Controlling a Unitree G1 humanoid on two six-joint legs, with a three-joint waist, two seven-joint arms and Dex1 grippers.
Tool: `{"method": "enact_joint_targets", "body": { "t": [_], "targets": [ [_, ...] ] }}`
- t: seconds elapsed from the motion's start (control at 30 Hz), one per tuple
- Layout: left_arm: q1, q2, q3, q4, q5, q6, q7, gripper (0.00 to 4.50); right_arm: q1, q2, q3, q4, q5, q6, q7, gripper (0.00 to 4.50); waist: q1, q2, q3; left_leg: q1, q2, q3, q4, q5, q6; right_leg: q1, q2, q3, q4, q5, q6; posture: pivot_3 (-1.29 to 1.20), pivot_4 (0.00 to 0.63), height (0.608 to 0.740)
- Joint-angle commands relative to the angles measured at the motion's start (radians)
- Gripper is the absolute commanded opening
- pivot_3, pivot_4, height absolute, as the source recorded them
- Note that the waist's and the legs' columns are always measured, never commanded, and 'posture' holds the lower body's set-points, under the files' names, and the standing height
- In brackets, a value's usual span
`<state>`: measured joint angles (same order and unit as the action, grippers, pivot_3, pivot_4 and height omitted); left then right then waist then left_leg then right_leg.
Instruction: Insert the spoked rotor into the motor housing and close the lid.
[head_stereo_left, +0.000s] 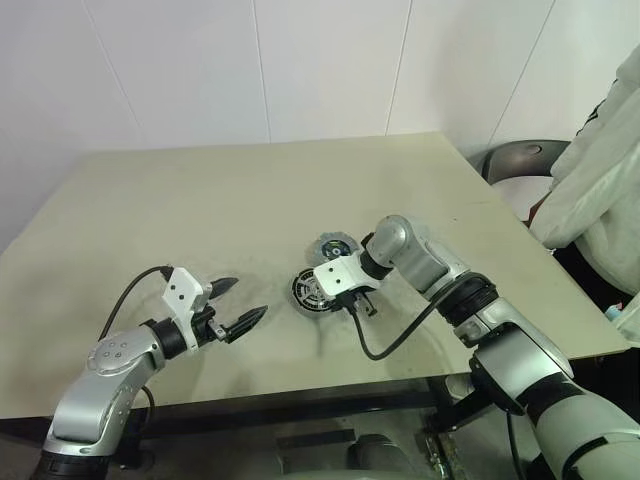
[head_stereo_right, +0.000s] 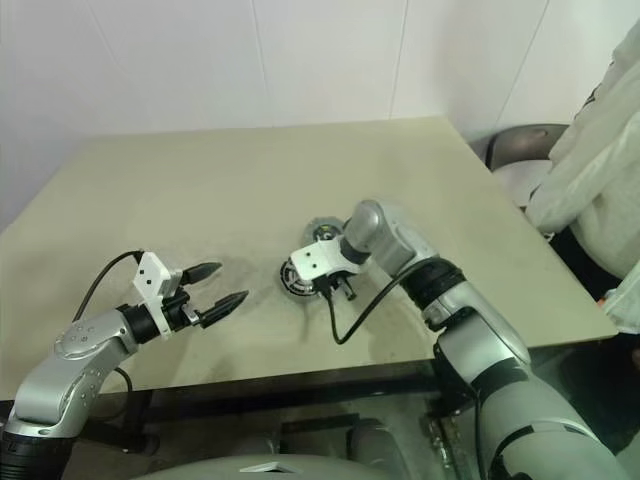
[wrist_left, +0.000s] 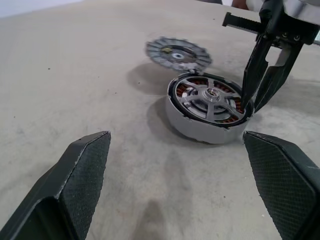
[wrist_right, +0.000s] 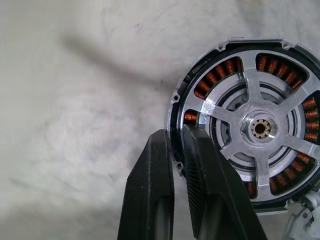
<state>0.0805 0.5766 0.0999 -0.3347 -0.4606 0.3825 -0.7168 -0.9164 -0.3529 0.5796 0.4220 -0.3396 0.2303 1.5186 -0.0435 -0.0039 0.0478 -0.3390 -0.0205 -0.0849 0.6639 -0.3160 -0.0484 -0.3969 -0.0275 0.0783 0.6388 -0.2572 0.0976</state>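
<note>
Silver-spoked rotor (wrist_right: 260, 131) sits inside copper-wound round motor housing (wrist_left: 197, 131).

The worktop (head_stereo_left: 250, 180) is seen from above by both eye views; the motor housing (wrist_left: 210, 107) is viewed closely by both wrist cameras.

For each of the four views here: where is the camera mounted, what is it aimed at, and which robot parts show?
Left eye and right eye views: on the head, looking forward and down over the table; both arms show, a person's sleeve at the right.
Left wrist view: along the open left tool toward the housing with the rotor seated inside, lid beyond; also shows the right tool.
Right wrist view: pointing down onto the housing, its two fingers pinching the rim.
Shared: both wrist views show housing and rotor.
</note>
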Motion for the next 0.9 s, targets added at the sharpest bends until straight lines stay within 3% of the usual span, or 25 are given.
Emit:
{"method": "enact_joint_targets", "body": {
  "t": [0.03, 0.13, 0.37, 0.6, 0.87, 0.9],
  "targets": [
    [-0.005, -0.007, 0.007, -0.011, 0.007, -0.020, 0.001, 4.50, -0.015, 0.034, -0.013, -0.147, 0.022, 0.339, 0.029, 0.04, 0.000, 0.000, 0.000, -0.001, 0.000, 0.000, 0.000, 0.000, 0.000, -0.001, 0.000, 0.000, 0.000, 0.000, 0.000, 0.00, 0.000, 0.740],
    [-0.009, -0.010, 0.007, 0.003, 0.012, -0.025, -0.003, 4.50, -0.044, 0.080, -0.007, -0.190, 0.039, 0.619, 0.013, 0.04, 0.002, 0.000, 0.000, -0.003, 0.000, 0.000, -0.001, 0.000, 0.000, -0.004, -0.001, 0.000, 0.000, 0.000, 0.000, 0.00, 0.000, 0.740],
    [-0.032, -0.012, 0.008, 0.043, 0.022, -0.034, -0.013, 4.50, -0.086, 0.198, -0.075, -0.098, 0.133, 0.912, -0.159, 0.04, -0.003, 0.000, 0.000, -0.003, -0.001, 0.001, -0.001, 0.000, 0.000, -0.005, -0.001, -0.001, 0.001, 0.000, 0.000, 0.00, 0.000, 0.740],
    [-0.033, -0.018, -0.004, 0.045, 0.042, -0.027, 0.008, 4.50, -0.089, 0.256, -0.119, 0.019, 0.196, 0.939, -0.358, 0.04, -0.012, -0.002, -0.001, 0.001, -0.001, 0.001, 0.000, 0.000, 0.000, -0.003, 0.000, 0.000, 0.005, 0.000, 0.000, 0.00, 0.000, 0.740],
    [-0.021, -0.031, -0.014, 0.025, 0.056, -0.024, 0.022, 4.50, -0.074, 0.207, -0.070, -0.020, 0.250, 0.877, -0.403, 0.04, -0.028, -0.002, -0.001, 0.005, -0.001, 0.000, 0.002, 0.001, -0.002, 0.001, 0.003, 0.000, 0.008, 0.000, -0.001, 0.00, 0.000, 0.740],
    [-0.023, -0.032, -0.014, 0.027, 0.057, -0.024, 0.023, 4.50, -0.075, 0.198, -0.060, -0.026, 0.250, 0.865, -0.407, 0.39, -0.028, -0.002, -0.001, 0.005, -0.001, 0.000, 0.002, 0.001, -0.002, 0.001, 0.003, 0.000, 0.008, 0.000, -0.001, 0.00, 0.000, 0.740]
  ]
}}
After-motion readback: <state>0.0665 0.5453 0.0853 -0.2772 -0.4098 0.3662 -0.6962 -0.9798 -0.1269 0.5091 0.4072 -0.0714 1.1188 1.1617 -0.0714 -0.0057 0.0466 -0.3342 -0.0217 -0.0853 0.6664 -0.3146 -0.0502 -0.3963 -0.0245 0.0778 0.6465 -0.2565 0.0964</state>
